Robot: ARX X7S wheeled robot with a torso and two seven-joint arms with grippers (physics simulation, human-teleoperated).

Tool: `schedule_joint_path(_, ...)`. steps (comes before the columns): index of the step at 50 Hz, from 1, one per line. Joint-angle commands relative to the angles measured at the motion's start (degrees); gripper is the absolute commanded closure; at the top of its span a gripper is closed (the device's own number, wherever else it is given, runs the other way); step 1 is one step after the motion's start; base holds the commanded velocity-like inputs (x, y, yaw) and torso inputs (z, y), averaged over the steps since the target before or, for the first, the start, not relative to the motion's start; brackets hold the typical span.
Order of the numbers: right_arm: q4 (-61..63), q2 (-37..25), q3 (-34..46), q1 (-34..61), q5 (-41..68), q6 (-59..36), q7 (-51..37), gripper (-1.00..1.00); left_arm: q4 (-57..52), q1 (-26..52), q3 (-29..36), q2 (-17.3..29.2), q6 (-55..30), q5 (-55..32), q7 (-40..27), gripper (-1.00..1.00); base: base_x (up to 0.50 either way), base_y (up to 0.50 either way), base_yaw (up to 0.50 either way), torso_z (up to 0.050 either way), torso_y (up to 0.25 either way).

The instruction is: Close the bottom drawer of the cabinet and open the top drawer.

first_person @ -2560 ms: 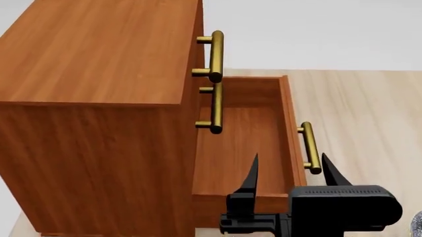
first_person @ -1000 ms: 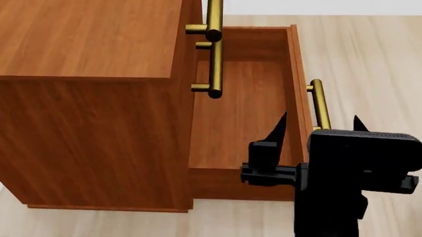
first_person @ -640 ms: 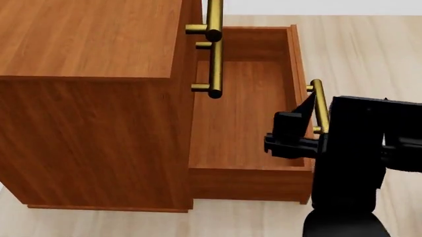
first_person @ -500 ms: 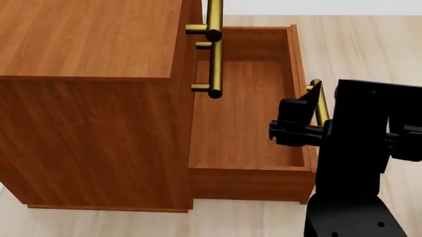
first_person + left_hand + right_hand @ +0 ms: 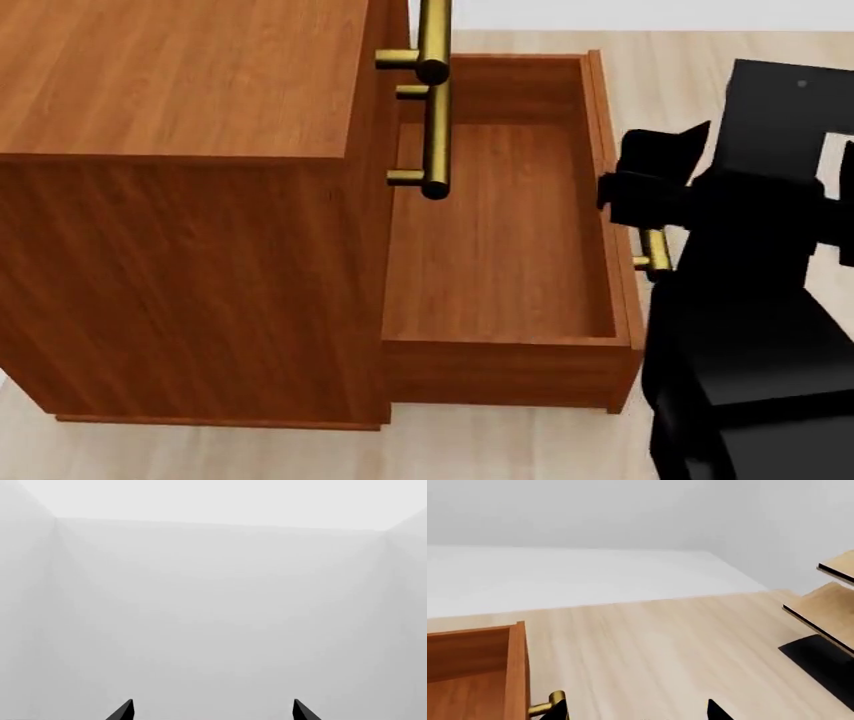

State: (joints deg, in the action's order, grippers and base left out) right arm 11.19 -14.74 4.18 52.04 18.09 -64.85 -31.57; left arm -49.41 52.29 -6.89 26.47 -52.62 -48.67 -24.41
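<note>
From my head I see the cabinet (image 5: 187, 200) with three brass bar handles, one per drawer. The bottom drawer (image 5: 501, 250) stands pulled far out; the top drawer (image 5: 395, 30) sits flush in the cabinet, only its handle showing. My right claw (image 5: 654, 180) sits against the bottom drawer's front, over the upper part of its handle (image 5: 653, 250), whose lower end pokes out beneath.

My right wrist camera shows what the head hides: two dark fingertips (image 5: 562, 711) spread apart, one touching the handle's brass end, with the drawer's front wall just beside it. Beyond the claw lies a pale wooden rack (image 5: 827, 605) on a black base.

My left claw (image 5: 210, 712) appears only in its own camera: two tips held wide apart, facing blank pale walls.
</note>
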Motion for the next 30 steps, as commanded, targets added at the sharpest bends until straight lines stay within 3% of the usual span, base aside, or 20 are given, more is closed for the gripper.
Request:
schedule_joint_path(1,-7.19,0.00,0.10,3.49,-2.49,0.17,-2.69,-1.00,0.14,-0.21,-0.28,0.27,0.42,-0.42,-0.13,-1.00,0.00,0.00,0.00,0.000,0.000)
schedule_joint_path(30,-18.88,-0.07,0.80,5.33,-5.41,2.25,-5.61,-1.00,0.12,0.68,-0.01,0.97,0.19,-1.69,-1.32,-1.00,0.00,0.00,0.00,0.000,0.000)
